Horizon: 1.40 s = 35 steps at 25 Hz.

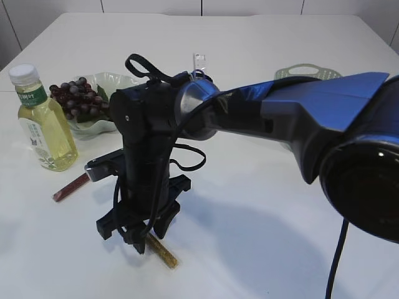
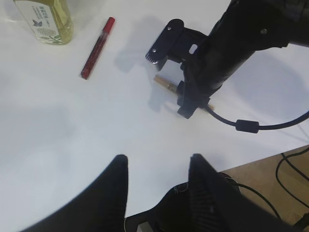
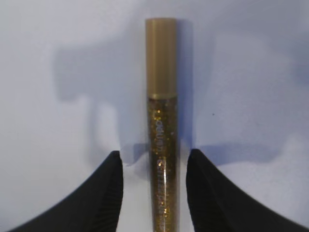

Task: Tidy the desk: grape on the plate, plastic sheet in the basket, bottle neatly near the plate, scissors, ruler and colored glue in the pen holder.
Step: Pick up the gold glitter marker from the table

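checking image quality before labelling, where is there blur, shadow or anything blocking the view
Exterior view: the right arm looms large and soft in the foreground, hiding much of the table. Left wrist view: the left pincer is blurred. Right wrist view: the gold glitter glue is fairly sharp, pincer shadows on either side of it.

White table (image 1: 280, 205), white panelled wall (image 1: 149, 6) behind.

Gold glue tube (image 1: 163, 252) mostly behind the right claw (image 1: 138, 233), red one (image 1: 70, 187) half-hidden by the arm.
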Each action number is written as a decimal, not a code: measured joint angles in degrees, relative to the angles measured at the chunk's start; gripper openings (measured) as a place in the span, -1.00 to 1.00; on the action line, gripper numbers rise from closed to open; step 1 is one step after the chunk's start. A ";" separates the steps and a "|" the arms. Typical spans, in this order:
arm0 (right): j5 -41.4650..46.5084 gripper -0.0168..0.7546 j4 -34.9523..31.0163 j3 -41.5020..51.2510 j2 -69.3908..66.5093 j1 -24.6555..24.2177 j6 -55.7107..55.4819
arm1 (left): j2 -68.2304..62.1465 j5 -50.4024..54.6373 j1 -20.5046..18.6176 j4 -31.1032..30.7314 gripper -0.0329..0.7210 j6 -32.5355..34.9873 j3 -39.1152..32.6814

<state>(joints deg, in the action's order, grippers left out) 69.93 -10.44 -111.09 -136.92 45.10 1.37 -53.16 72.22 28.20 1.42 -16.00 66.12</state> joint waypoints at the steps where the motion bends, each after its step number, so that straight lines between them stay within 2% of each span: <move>1: 0.00 -0.05 0.00 0.00 -0.13 0.00 0.00 | 0.00 0.00 0.00 0.00 -0.09 0.00 0.00; 18: -0.08 -0.05 0.00 0.00 -0.58 0.00 0.00 | 0.00 0.00 0.00 -0.25 -0.09 0.00 0.00; 25: -0.08 -0.18 0.00 0.00 -0.58 0.00 0.00 | 0.00 0.00 0.00 -0.25 -0.09 0.00 0.00; 35: -0.08 -0.19 0.50 -0.09 -0.74 0.00 0.00 | 0.00 0.00 0.00 -0.25 -0.09 0.00 0.00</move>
<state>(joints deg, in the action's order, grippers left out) 69.84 -9.94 -111.18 -137.67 45.10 1.37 -53.16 72.22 28.20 1.16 -16.00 66.12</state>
